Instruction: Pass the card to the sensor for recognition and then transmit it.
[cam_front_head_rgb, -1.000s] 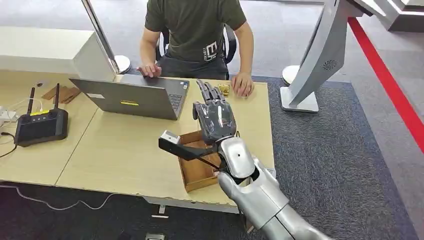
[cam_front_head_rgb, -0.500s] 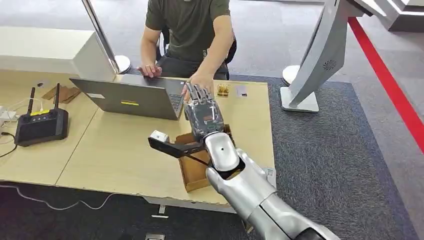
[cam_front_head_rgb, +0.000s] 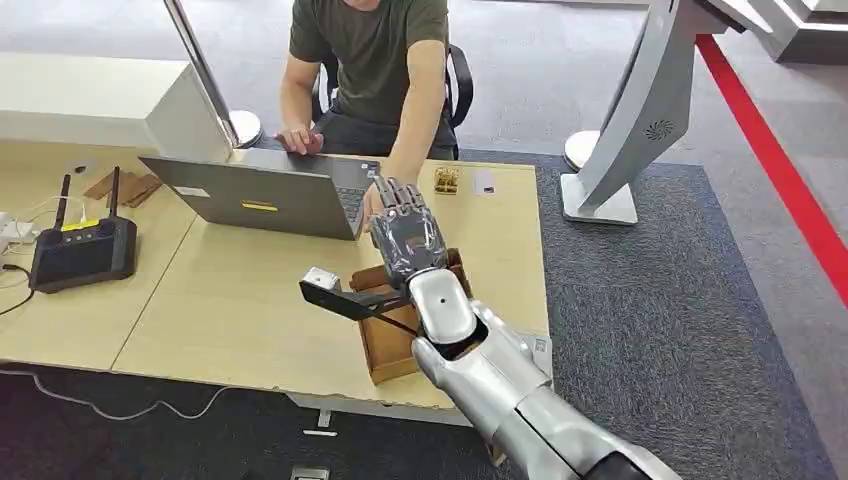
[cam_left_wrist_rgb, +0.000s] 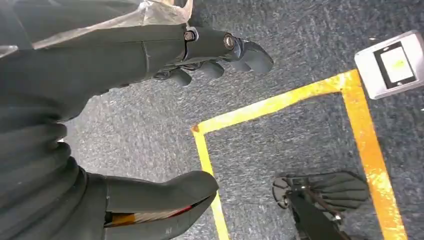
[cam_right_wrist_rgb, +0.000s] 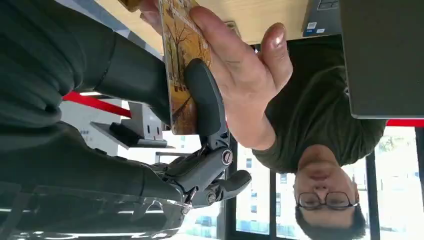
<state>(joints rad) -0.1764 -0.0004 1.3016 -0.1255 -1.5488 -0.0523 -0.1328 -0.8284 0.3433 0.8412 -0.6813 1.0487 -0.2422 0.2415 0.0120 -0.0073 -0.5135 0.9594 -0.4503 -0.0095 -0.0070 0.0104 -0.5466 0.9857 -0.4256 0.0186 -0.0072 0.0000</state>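
Pinching the card (cam_right_wrist_rgb: 181, 60) between my thumb and fingers, my right hand (cam_front_head_rgb: 405, 232) holds it out above the table (cam_front_head_rgb: 240, 300), just beside the laptop (cam_front_head_rgb: 262, 193), where the person's hand (cam_right_wrist_rgb: 240, 75) is already touching its far face. It looks thin, stiff and glossy, so I judge it light but slippery, apt to slide or twist if gripped by a corner; broad pads across the flat faces near one edge suit it best, leaving the rest free for the taker. My left hand (cam_left_wrist_rgb: 125, 55) hangs over the carpet, fingers apart, holding nothing.
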